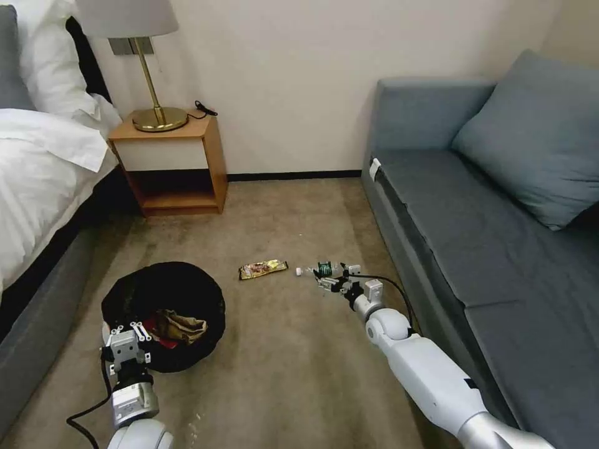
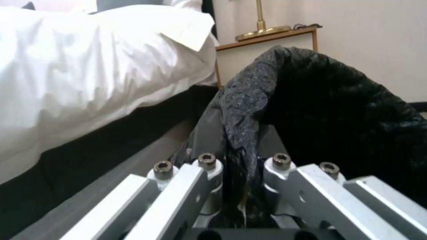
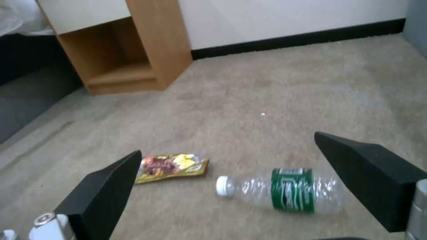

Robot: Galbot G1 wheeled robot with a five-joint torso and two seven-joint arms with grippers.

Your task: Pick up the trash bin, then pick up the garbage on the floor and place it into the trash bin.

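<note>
With our left gripper (image 1: 140,330) clamped on the rim of the low white bin with the crinkly black bag (image 1: 163,312), our right gripper (image 3: 249,186) hangs wide open over the clear green-labelled bottle (image 3: 285,190) on the carpet, so we judge lowering and closing comes next, the gold-brown wrapper (image 3: 171,165) lying beyond.

The robot's silver left gripper (image 1: 128,340) sat low at its left, fingers pinched together. Its white right arm reached forward, black-fingered right gripper (image 1: 332,282) spread wide.

The beige carpeted floor (image 1: 293,362) carries a low round bin lined with crinkly black plastic (image 1: 163,315), a gold-brown snack wrapper (image 1: 262,269) and – just beside it – a clear green-labelled bottle (image 1: 321,269) (on its side).
</note>
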